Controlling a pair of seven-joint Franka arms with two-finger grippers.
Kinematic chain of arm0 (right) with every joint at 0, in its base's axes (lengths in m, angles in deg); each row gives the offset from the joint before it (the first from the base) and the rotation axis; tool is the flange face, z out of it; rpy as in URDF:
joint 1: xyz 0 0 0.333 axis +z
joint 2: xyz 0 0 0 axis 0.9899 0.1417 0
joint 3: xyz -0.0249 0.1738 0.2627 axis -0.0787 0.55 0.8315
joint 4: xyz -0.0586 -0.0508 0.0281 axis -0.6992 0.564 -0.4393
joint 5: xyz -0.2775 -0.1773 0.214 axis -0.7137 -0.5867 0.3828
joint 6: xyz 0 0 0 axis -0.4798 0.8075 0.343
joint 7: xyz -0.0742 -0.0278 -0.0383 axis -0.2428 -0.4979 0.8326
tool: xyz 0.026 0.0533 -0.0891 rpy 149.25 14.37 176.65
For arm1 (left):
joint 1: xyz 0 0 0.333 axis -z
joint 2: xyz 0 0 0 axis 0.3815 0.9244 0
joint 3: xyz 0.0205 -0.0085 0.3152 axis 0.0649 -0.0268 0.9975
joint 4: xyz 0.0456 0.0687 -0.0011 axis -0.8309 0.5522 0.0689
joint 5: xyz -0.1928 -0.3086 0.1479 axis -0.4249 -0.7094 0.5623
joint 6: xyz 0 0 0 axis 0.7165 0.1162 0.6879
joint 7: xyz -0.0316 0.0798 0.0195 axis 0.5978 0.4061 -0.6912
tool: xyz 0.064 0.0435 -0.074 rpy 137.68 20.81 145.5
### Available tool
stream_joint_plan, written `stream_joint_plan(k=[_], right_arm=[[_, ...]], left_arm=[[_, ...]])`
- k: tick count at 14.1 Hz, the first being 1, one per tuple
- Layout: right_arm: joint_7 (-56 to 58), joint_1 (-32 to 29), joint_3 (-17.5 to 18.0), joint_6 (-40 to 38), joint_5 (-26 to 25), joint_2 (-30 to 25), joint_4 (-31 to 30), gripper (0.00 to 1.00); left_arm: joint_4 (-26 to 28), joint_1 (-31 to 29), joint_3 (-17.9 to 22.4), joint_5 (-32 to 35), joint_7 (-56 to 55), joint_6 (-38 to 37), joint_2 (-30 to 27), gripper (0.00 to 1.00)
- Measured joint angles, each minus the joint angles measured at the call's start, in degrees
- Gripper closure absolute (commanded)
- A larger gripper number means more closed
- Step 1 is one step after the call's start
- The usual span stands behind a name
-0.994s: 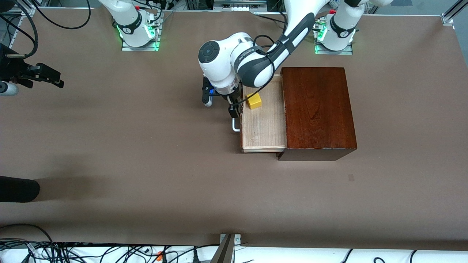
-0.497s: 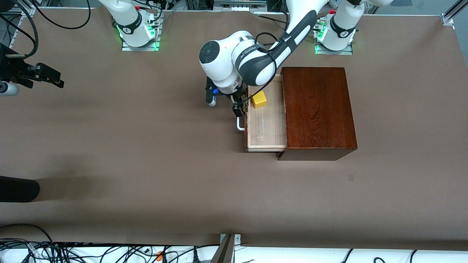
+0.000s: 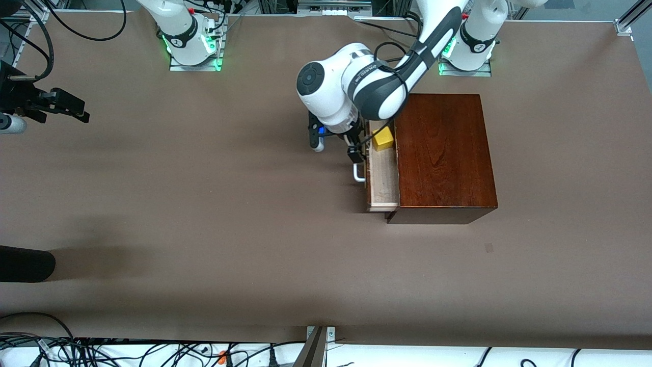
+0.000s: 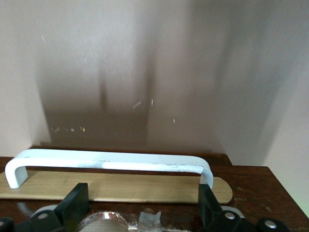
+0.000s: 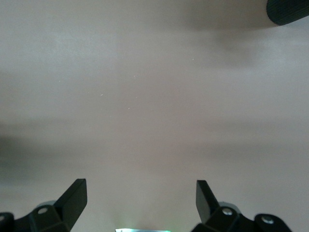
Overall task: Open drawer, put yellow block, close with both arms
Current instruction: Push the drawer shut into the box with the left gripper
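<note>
The table [image 3: 204, 244] is bare brown surface along the edge nearest the front camera, with wide open room from there up to the wooden box [image 3: 440, 153]. At the right arm's end, a dark rounded object [image 3: 25, 263] pokes in over the table edge.

The box sits toward the left arm's end, glossy reddish-brown, its sides square to the table edges. The drawer [image 3: 383, 178] sticks out of it toward the right arm's end by a narrow strip of pale wood. The yellow block [image 3: 382, 138] lies inside the drawer, in the corner farthest from the front camera, close to the box's opening edge.

The left gripper [image 3: 355, 154] is at the drawer front, at the white handle [image 3: 358, 174]. In the left wrist view its fingers [image 4: 77, 205] stand spread, one at each end of the handle [image 4: 106, 160], holding nothing, the dark front just beside them.

The right gripper [image 3: 69, 107] waits over bare table at the right arm's end, well apart from the box; its fingers [image 5: 75, 198] are spread wide and empty.
</note>
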Motion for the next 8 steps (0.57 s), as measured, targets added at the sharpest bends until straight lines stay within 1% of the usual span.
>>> stream_joint_plan(k=[4, 8], right_arm=[[0.0, 0.0, 0.04, 0.0, 0.0, 0.0, 0.0, 0.0], [0.0, 0.0, 0.07, 0.0, 0.0, 0.0, 0.0, 0.0]], left_arm=[[1.91, -1.7, 0.03, 0.0, -0.02, -0.34, -0.94, 0.0], [3.43, -2.86, 0.04, 0.91, -0.1, -2.5, -1.88, 0.0]])
